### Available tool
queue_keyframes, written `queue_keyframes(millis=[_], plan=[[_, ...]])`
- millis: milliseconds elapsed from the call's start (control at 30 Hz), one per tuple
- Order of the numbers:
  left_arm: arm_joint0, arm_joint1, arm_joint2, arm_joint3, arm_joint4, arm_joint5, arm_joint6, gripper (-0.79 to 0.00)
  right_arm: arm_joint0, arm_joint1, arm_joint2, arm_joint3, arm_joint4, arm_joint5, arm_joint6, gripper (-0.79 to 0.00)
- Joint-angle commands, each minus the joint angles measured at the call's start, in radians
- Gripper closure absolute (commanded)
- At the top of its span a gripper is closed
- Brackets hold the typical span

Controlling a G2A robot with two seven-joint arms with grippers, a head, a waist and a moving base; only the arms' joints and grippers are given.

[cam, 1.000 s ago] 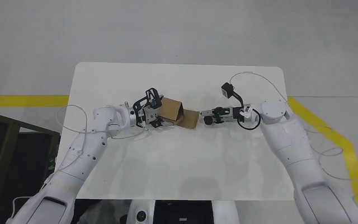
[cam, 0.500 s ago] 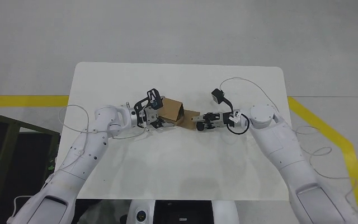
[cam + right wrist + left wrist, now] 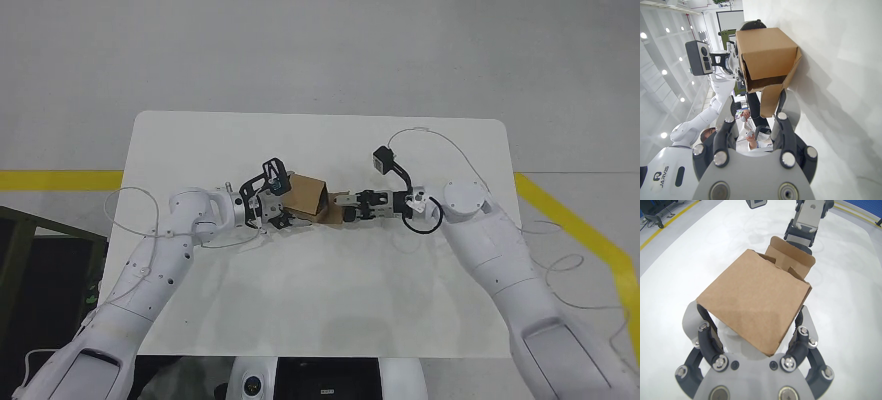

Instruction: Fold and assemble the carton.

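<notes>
A brown carton point(image 3: 308, 196) lies on its side mid-table, its open end facing the right arm. My left gripper point(image 3: 277, 206) is open around the carton's closed end; in the left wrist view the carton point(image 3: 755, 302) sits wedged between both fingers point(image 3: 705, 321). My right gripper point(image 3: 346, 208) stands open at the open end. In the right wrist view a loose flap point(image 3: 770, 100) hangs out from the carton point(image 3: 766, 56), between that gripper's point(image 3: 759, 108) fingers and against one finger point(image 3: 786, 108). The inside looks dark and hollow.
The white table point(image 3: 320, 300) has bare surface all around the carton, widest toward the front edge. A thin cable point(image 3: 440, 140) loops above the right arm. The other arm's wrist camera point(image 3: 698, 57) shows behind the carton.
My right gripper has moved left along the table up to the carton, and the outstretched flap now sits between its fingers. The left gripper and carton have stayed put.
</notes>
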Motion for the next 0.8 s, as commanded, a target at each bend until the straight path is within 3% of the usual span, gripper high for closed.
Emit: queue_keyframes(millis=[0,767], plan=[[0.0,0.0,-0.001,0.0,0.0,0.001,0.001,-0.785,0.001,-0.002,-0.002,0.004,0.009,-0.005,0.002,-0.388],[-0.002,0.0,-0.002,0.002,0.002,-0.002,-0.008,-0.785,0.033,-0.039,-0.039,0.063,0.081,-0.06,0.015,-0.252]])
